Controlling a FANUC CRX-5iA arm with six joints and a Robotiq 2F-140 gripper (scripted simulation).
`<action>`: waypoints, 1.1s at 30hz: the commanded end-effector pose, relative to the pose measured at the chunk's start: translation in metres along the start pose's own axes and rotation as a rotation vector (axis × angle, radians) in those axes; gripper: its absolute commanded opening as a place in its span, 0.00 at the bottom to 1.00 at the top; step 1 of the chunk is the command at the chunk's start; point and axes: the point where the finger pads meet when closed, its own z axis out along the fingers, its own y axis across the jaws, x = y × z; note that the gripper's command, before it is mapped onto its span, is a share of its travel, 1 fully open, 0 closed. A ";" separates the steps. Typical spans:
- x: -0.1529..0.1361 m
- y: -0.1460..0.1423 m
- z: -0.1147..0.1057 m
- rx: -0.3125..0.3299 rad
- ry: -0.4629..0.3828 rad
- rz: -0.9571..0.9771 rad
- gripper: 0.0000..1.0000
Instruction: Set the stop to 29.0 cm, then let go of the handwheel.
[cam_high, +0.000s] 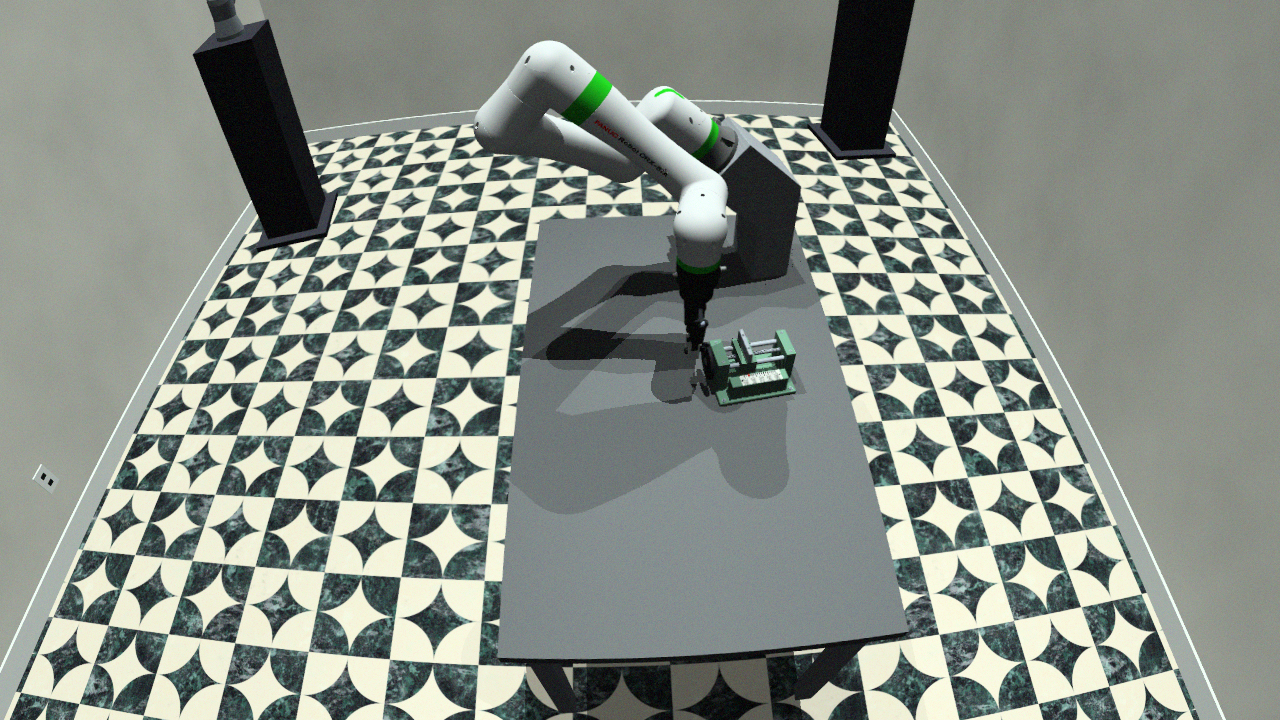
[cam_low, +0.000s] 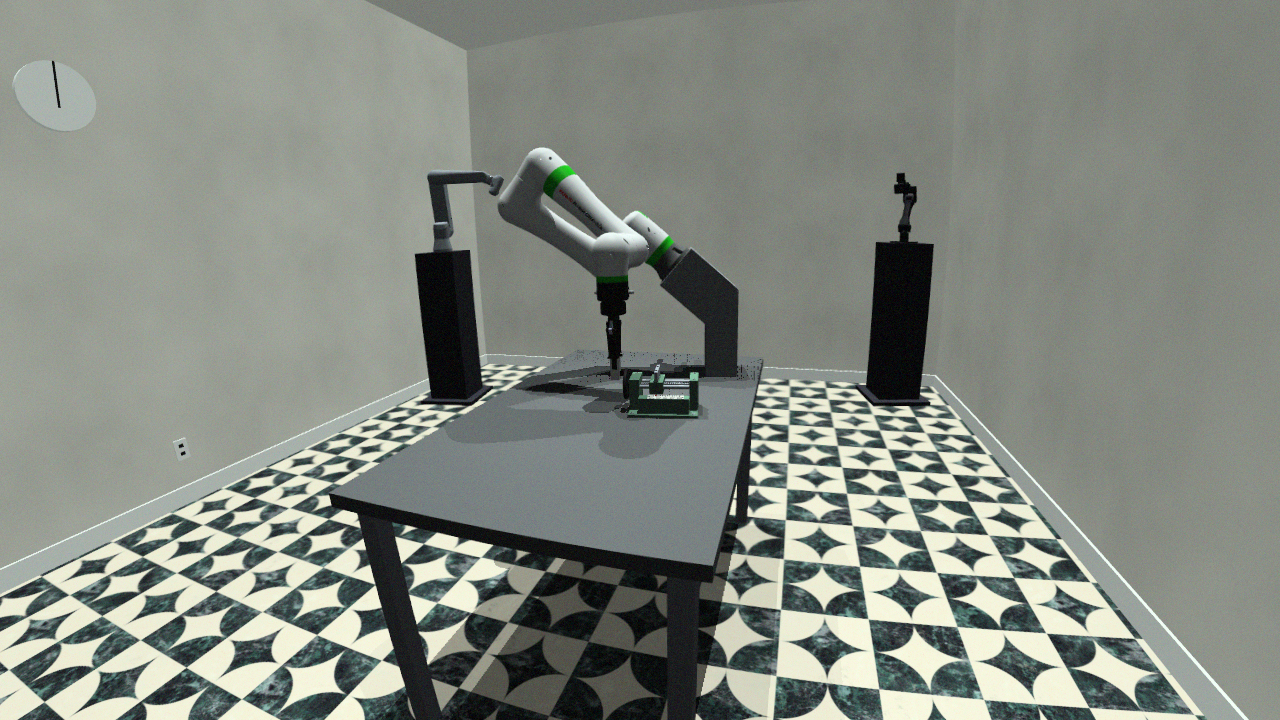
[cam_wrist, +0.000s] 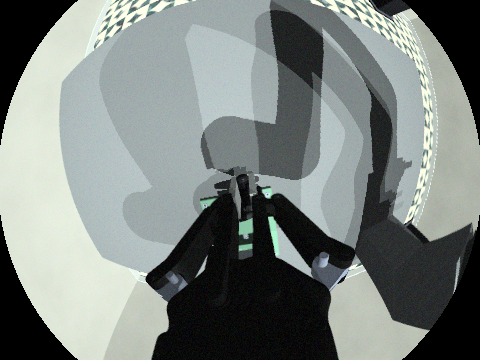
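Observation:
A small green stop fixture (cam_high: 752, 365) with rails and a white scale strip stands on the grey table, right of its middle; it also shows in the exterior view (cam_low: 662, 393). Its dark handwheel (cam_high: 703, 362) sits at the fixture's left end. My gripper (cam_high: 693, 351) points straight down at that end and is shut on the handwheel's handle. In the wrist view the narrow fingers pinch a small dark knob, with the green fixture (cam_wrist: 247, 227) just behind them. The scale reading is too small to tell.
The grey arm pedestal (cam_high: 760, 210) stands at the table's back edge, just behind the fixture. Two black camera pillars (cam_high: 264, 134) (cam_high: 863, 76) stand on the floor beyond the table.

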 end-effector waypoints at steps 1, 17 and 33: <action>0.000 -0.009 -0.005 0.000 0.000 0.000 0.04; 0.000 -0.044 0.006 0.000 0.000 0.000 0.04; 0.000 -0.049 0.039 0.000 0.000 0.000 0.04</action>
